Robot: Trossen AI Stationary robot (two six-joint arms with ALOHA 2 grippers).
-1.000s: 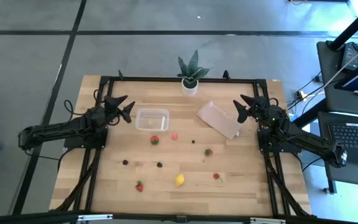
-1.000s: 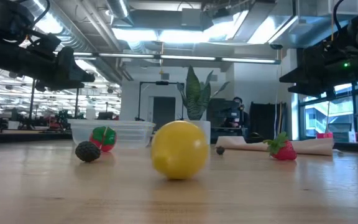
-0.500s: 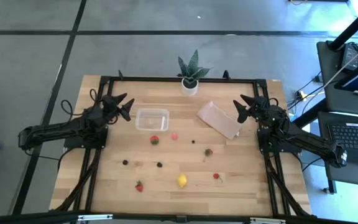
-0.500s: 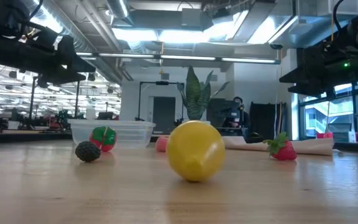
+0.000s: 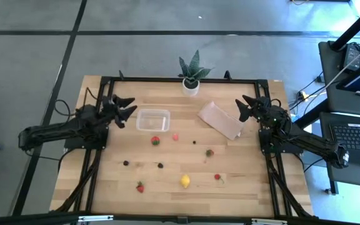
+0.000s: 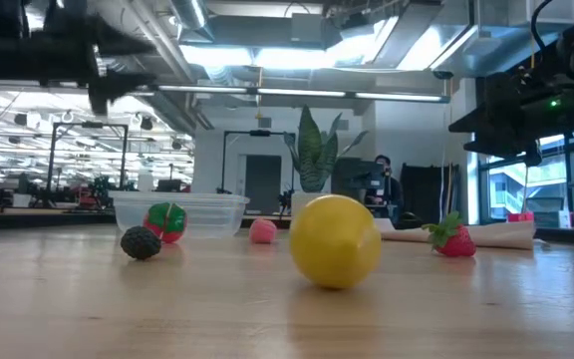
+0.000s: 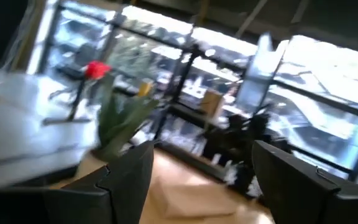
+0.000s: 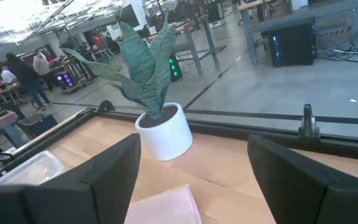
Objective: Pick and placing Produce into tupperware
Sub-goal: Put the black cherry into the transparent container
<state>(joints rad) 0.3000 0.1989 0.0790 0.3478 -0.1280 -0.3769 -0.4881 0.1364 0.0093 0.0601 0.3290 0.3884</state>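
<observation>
The yellow lemon (image 5: 185, 181) has rolled rightward and the left end effector (image 5: 125, 109), spread and empty, retreated from the tupperware (image 5: 152, 120), leaving produce unplaced.

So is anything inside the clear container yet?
No. From above, the container shows only bare wood through its floor. The strawberry lies on the table just outside it. The table-level view only shows that berry in front of its wall.

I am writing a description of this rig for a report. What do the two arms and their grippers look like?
Both arms are dark, almost black, jointed and slim. The left gripper and the right gripper each end in two pointed dark fingers, broad and flat in the wrist views. Thin black cables run beside each arm's base. No markings are readable.
</observation>
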